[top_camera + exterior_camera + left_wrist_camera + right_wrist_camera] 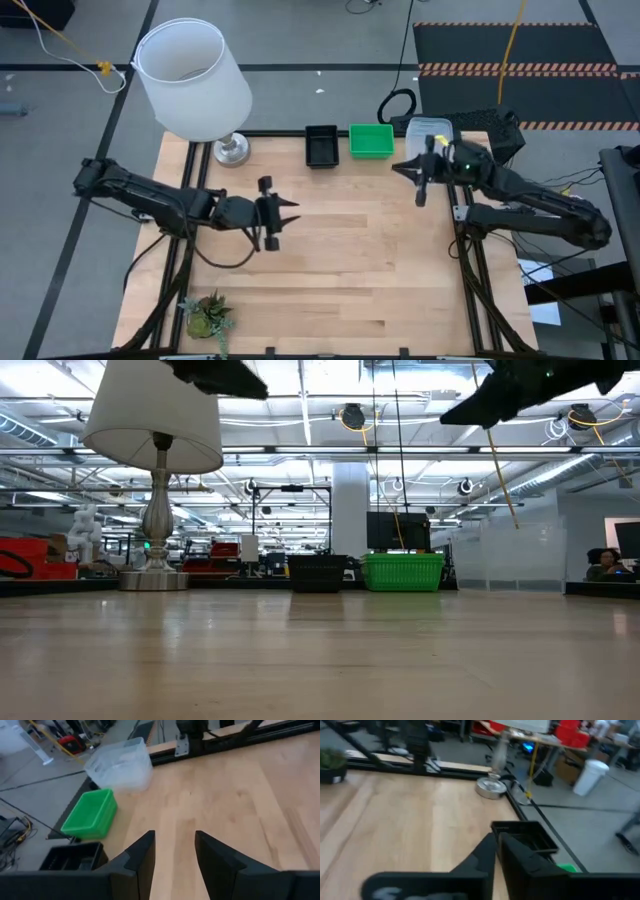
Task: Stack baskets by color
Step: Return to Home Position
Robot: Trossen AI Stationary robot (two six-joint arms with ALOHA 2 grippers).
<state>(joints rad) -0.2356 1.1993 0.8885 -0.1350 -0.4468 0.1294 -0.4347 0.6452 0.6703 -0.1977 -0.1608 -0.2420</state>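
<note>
Three baskets stand on their bases in a row along the table's far edge: a black basket (321, 146), a green basket (371, 140) and a clear basket (430, 131). My left gripper (292, 213) hangs open above the middle of the table, nearer than the baskets, with nothing between its fingers (174, 852). In its wrist view the clear basket (120, 765), green basket (90, 813) and black basket (72, 857) lie ahead. My right gripper (400, 168) is shut and empty (496, 840), raised just in front of the clear basket, pointing toward the black basket (525, 835).
A big white lamp (193, 80) stands at the far left corner on its metal base (231, 150). A small potted plant (207, 315) sits at the near left. Bare wood (360, 270) spreads over the middle and near side. Cables lie on the floor beyond the far edge.
</note>
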